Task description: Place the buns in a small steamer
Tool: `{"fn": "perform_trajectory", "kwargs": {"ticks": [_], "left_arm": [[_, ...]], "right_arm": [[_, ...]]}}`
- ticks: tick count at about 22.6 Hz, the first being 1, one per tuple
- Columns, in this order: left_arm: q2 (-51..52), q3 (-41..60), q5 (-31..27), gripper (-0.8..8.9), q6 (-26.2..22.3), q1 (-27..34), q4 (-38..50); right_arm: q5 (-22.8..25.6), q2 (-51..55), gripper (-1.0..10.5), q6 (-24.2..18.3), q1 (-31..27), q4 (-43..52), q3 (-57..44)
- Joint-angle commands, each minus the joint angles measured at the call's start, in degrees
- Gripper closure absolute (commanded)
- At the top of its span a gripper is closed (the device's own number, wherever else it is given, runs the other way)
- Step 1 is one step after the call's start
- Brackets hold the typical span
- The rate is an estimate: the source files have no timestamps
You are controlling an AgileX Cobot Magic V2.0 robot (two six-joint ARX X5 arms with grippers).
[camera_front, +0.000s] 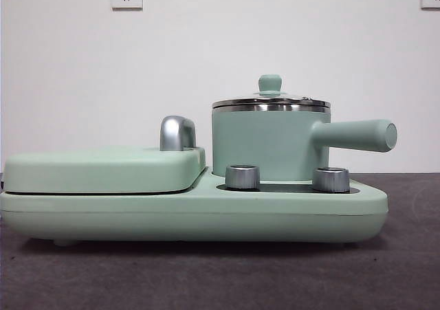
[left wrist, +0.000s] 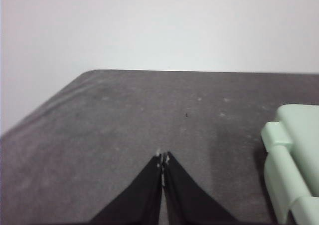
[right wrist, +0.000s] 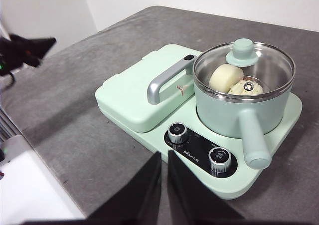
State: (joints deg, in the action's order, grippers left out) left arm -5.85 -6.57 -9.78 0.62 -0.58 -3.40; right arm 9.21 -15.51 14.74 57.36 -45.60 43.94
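The small steamer (camera_front: 269, 141), a mint-green pot with a long side handle, stands on the right of the cooker base with its glass lid (right wrist: 244, 65) on. Through the lid in the right wrist view I see both buns inside: the smooth one (right wrist: 225, 78) and the ribbed, green-dotted one (right wrist: 245, 88). In the front view the buns are hidden by the pot wall. My right gripper (right wrist: 164, 157) is shut and empty, above the table in front of the cooker. My left gripper (left wrist: 163, 160) is shut and empty over bare table left of the cooker.
The flat mint-green griddle cover (camera_front: 103, 167) with its chrome handle (camera_front: 177, 133) lies closed on the cooker's left half. Two steel knobs (camera_front: 243, 176) sit at the cooker's front. The grey table (left wrist: 124, 115) spreads around. The left arm's black tip (right wrist: 22, 50) shows at the far left.
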Motion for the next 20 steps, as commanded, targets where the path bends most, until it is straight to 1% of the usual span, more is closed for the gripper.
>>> {"fn": "perform_trajectory", "kwargs": {"ticks": [1, 4, 8, 10, 12, 14, 20], "left_arm": [[1.8, 3.0, 0.0, 8.07, 3.1, 0.8, 2.6], [4.1, 5.4, 1.5, 8.07, 2.4, 1.6, 1.6], [5.7, 5.8, 9.8, 8.07, -1.0, 2.3, -2.4], [5.7, 5.8, 12.0, 8.07, -2.1, 2.5, -4.5], [5.6, 5.8, 12.3, 8.07, -2.1, 2.7, -7.6], [5.7, 5.8, 12.3, 8.07, -3.0, 2.8, -7.5], [5.7, 5.8, 12.3, 8.07, -2.1, 2.8, -7.3]], "right_arm": [[0.1, -0.1, 9.3, -0.7, 0.6, 0.6, 0.3], [0.2, -0.1, 9.3, -0.7, 0.6, 0.6, 0.3], [0.2, -0.1, 9.3, -0.7, 0.6, 0.6, 0.3], [0.2, -0.1, 9.3, -0.7, 0.6, 0.6, 0.3], [0.2, -0.1, 9.3, -0.7, 0.6, 0.6, 0.3], [0.2, -0.1, 9.3, -0.7, 0.6, 0.6, 0.3], [0.2, -0.1, 9.3, -0.7, 0.6, 0.6, 0.3]]}}
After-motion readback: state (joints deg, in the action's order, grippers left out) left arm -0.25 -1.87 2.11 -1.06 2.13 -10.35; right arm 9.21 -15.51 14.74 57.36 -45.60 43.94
